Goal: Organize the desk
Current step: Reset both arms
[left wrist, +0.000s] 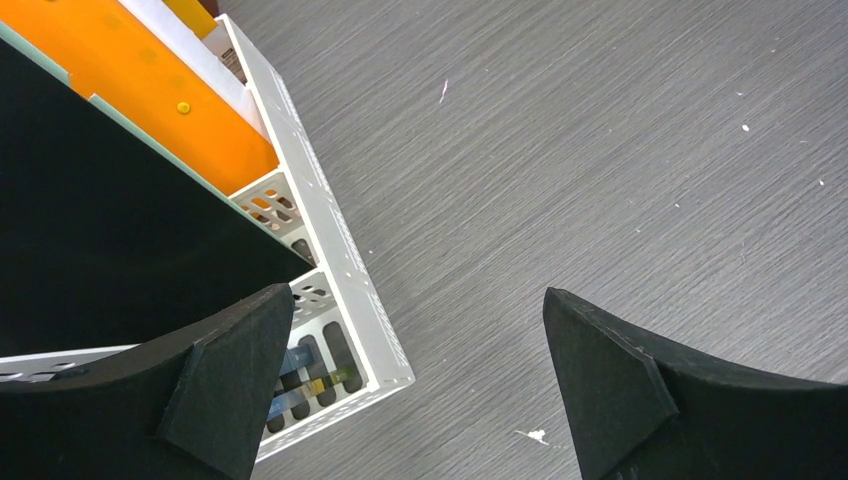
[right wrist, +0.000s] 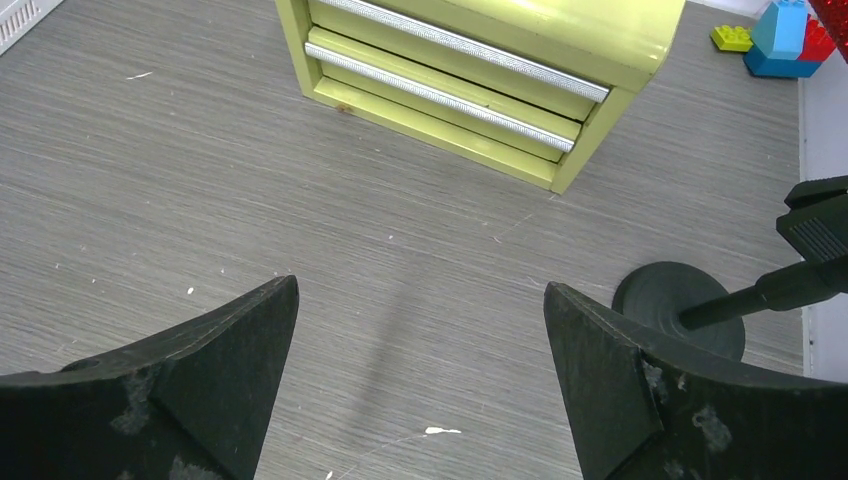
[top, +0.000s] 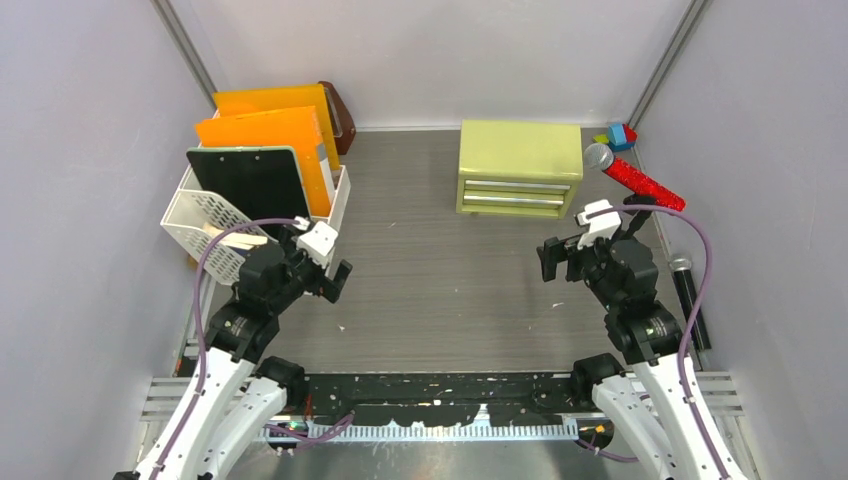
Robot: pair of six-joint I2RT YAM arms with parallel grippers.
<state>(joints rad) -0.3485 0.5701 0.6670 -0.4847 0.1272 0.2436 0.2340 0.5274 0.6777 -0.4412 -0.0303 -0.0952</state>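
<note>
Left claw [top: 322, 262] and right claw [top: 563, 257] are spread empty; red microphone [top: 645, 180] and blocks [top: 620, 135] are judged unsorted, far right.

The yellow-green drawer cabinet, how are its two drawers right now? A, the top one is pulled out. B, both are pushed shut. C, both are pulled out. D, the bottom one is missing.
B. In the right wrist view, both drawer fronts of the drawer cabinet sit flush with its frame, with no gap showing.
</note>
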